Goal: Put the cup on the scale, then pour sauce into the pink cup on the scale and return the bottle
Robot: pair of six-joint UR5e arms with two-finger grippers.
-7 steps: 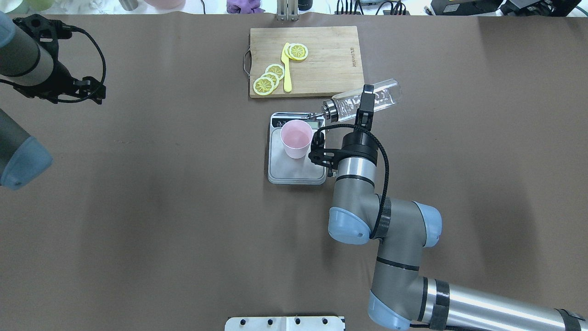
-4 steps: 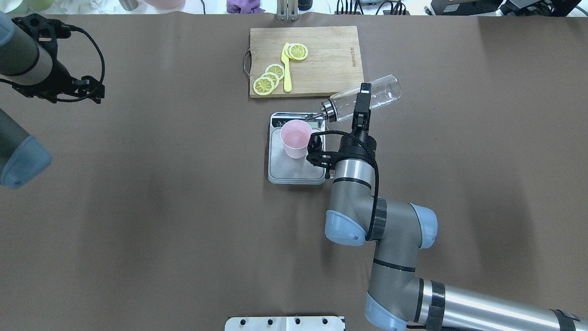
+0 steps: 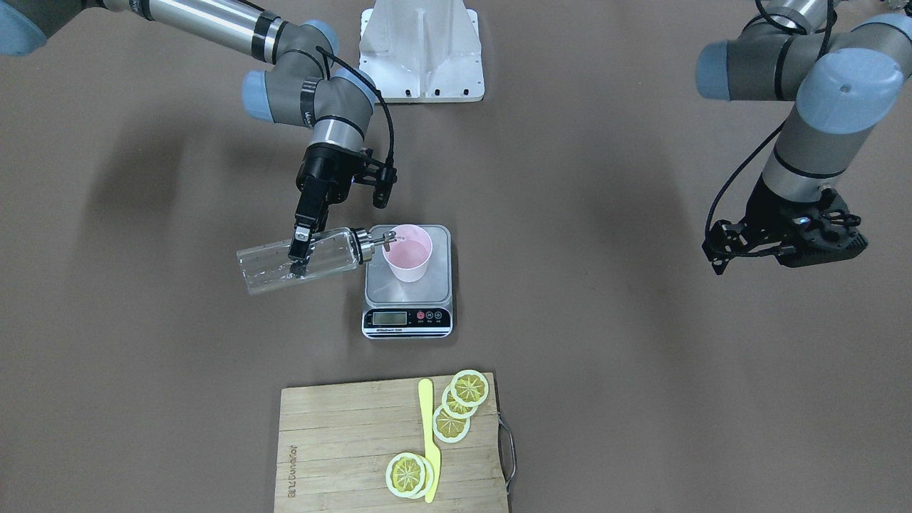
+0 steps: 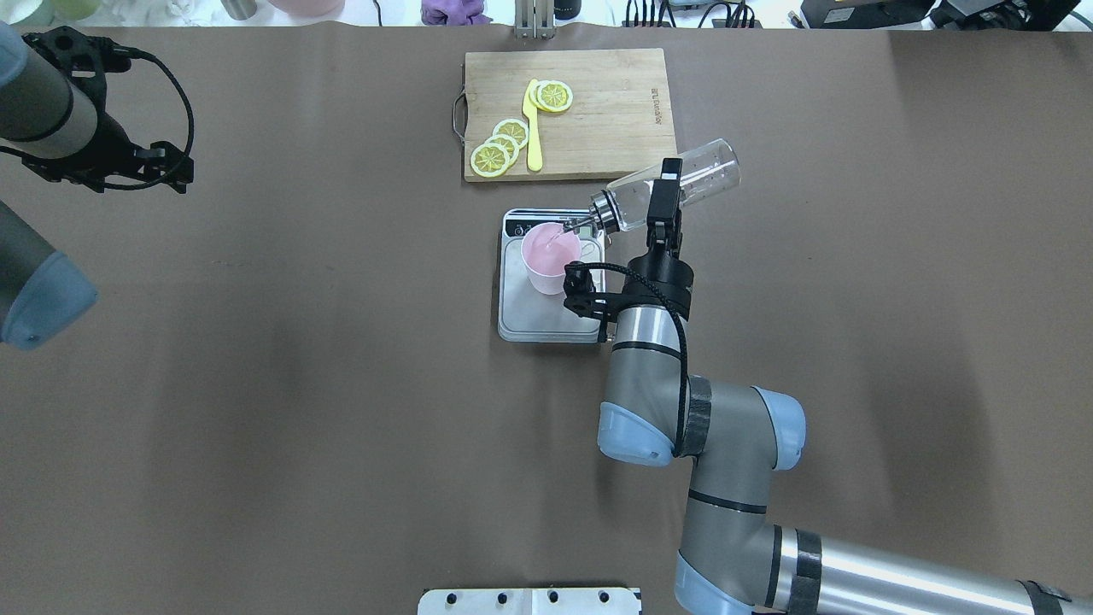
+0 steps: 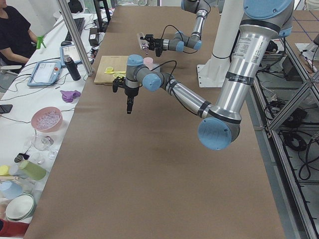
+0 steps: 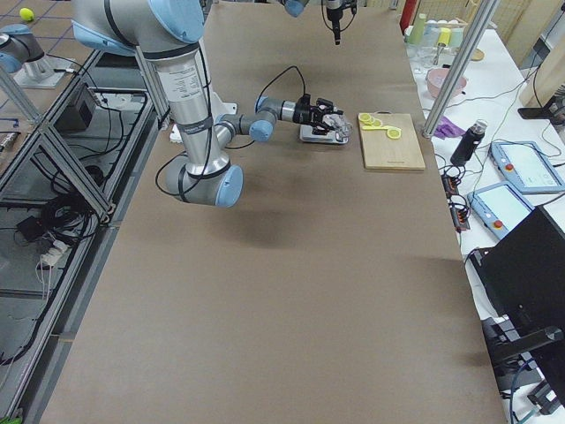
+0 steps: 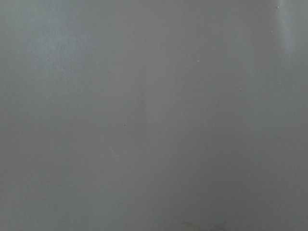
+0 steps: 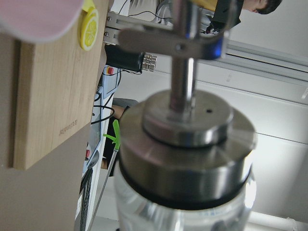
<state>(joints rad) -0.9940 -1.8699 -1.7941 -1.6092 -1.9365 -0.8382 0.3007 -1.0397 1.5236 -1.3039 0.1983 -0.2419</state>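
Note:
The pale pink cup [image 4: 551,256] stands upright on the silver scale [image 4: 534,318], near its middle; they also show in the front view as cup [image 3: 407,255] and scale [image 3: 410,298]. My right gripper [image 4: 662,195] is shut on the clear glass bottle [image 4: 693,178] at mid-body. The bottle [image 3: 271,269] is tipped nearly level, its silver spout cap [image 8: 185,144] over the cup's rim. My left gripper [image 3: 784,242] hangs over bare table far to the left, empty. Its fingers are hidden, so I cannot tell if it is open or shut.
A wooden cutting board [image 4: 615,111] with several lemon slices [image 4: 499,147] and a yellow knife [image 4: 533,128] lies just beyond the scale. A white mount plate [image 3: 422,53] sits at the robot's base. Clutter lines the far table edge.
My right arm has moved slightly left with the bottle. The spout was already close by the cup's rim. The left arm has not moved.

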